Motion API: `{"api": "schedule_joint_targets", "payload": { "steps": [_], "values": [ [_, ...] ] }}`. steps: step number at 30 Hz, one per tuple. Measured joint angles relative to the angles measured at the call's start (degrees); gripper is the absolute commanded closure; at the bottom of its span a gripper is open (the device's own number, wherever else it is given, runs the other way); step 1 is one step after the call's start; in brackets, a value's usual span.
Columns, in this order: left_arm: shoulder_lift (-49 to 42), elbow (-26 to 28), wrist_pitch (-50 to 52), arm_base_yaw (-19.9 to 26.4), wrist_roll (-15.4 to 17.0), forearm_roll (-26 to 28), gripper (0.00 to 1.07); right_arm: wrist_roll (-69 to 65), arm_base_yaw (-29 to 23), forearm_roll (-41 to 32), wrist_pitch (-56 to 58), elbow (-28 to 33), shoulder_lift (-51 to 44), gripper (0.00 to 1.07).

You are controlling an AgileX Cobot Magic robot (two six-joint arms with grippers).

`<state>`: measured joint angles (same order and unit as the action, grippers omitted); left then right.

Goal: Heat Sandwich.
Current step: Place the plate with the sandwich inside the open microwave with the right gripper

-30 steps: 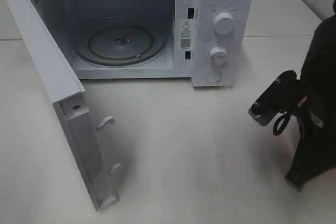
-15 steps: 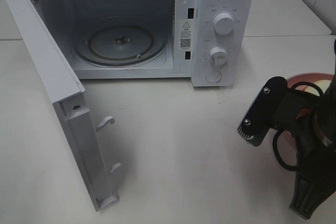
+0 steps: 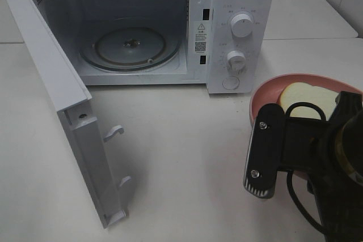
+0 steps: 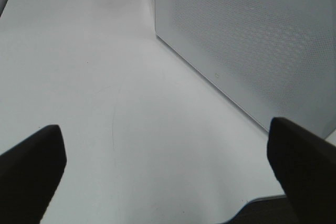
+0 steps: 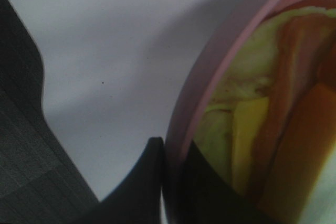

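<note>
The sandwich (image 3: 303, 99), white bread with a brown crust, lies on a round pink plate (image 3: 258, 97) at the right, in front of the microwave's control panel. The right arm (image 3: 317, 151) covers the near half of the plate. In the right wrist view my right gripper (image 5: 176, 182) is shut on the plate's rim (image 5: 220, 72), and yellow-green filling of the sandwich (image 5: 252, 129) shows just inside it. My left gripper (image 4: 165, 129) stands open with nothing between its fingers, beside the outer face of the microwave door (image 4: 252, 40). It is out of the exterior view.
The white microwave (image 3: 238, 4) stands at the back with its door (image 3: 57, 83) swung wide open to the left. Its glass turntable (image 3: 129, 46) is bare. Two knobs (image 3: 242, 25) and a button sit on the right panel. White tabletop (image 3: 187, 157) lies between door and plate.
The right arm has swung in from the right edge, bringing the pink plate with the sandwich into view. The left gripper and the microwave door have not moved.
</note>
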<state>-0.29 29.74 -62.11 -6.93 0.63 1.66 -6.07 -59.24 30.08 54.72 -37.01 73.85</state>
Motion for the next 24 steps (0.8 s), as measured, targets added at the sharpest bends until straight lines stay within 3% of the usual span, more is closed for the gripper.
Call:
{"api": "schedule_joint_targets", "payload": {
  "steps": [11, 24],
  "values": [
    [0.0, 0.0, 0.0, 0.0, 0.0, 0.0, 0.07, 15.99, 0.0, 0.06, -5.39, 0.0, 0.0, 1.07],
    [0.0, 0.0, 0.0, 0.0, 0.0, 0.0, 0.07, 23.89, 0.0, 0.06, -8.59, 0.0, 0.0, 1.07]
  ]
}}
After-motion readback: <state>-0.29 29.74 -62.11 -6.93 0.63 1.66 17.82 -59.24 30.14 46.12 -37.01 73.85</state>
